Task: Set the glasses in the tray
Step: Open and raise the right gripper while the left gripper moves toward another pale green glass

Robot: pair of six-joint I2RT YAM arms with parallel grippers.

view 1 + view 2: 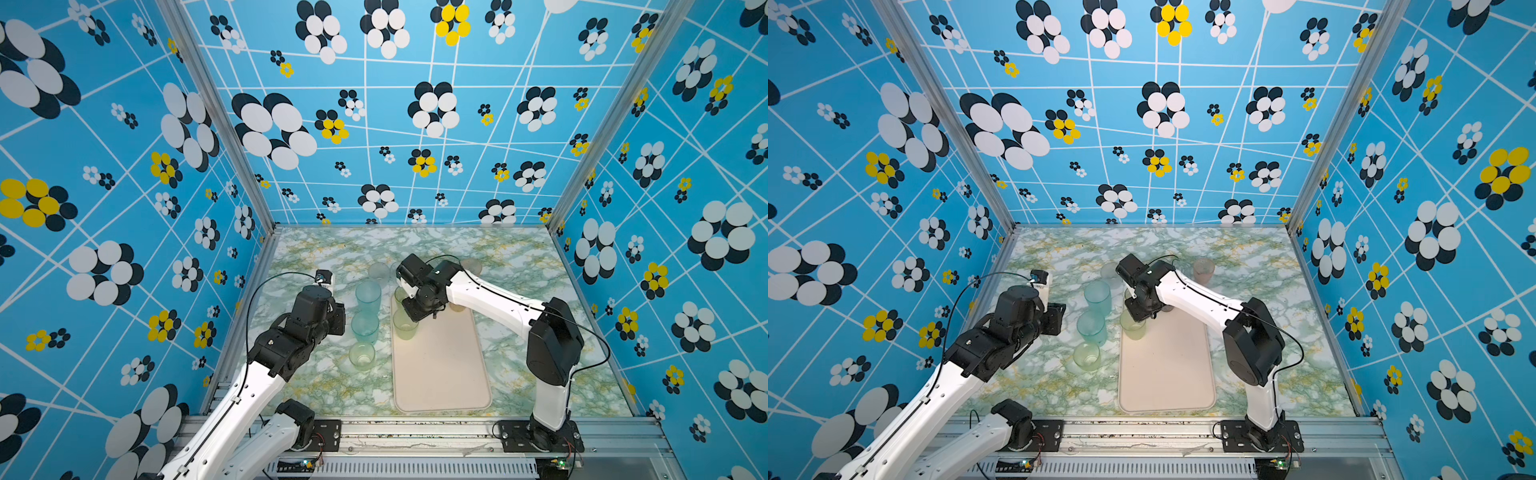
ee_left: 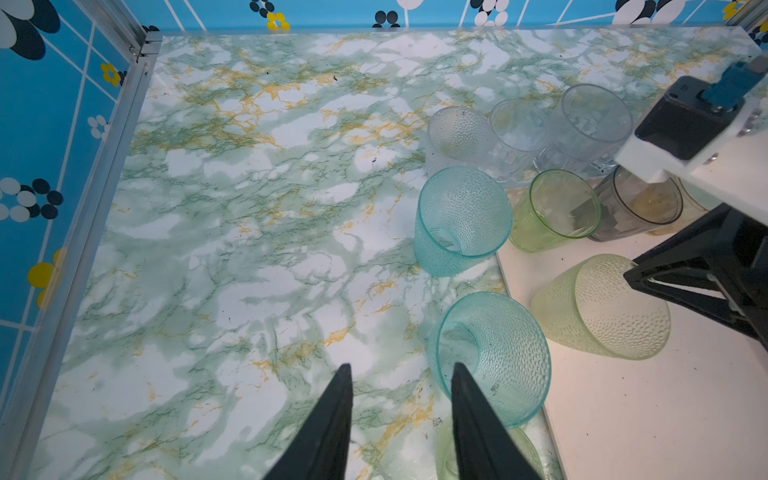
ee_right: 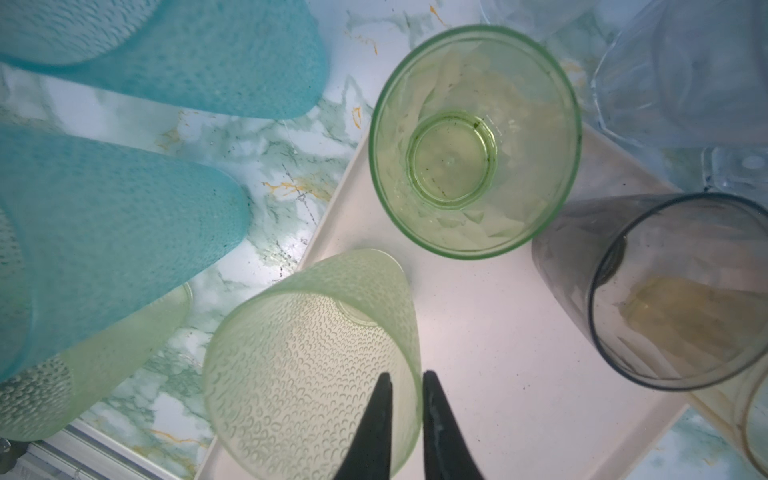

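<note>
1. right pincer: narrowly parted astride the wall of the dimpled green glass, upright on the tray near its edge; cannot tell whether pinching.
2. if withdrawn crookedly, could snag that wall and topple it off the tray.
3. left pincer: spread, empty; well clear of the teal glass below.

My cell's tabletop was green-and-white marble print with yellow veins. Blue walls with black, white and yellow flower shapes boxed it in. Metal corner posts, metal rail along the front.
</note>
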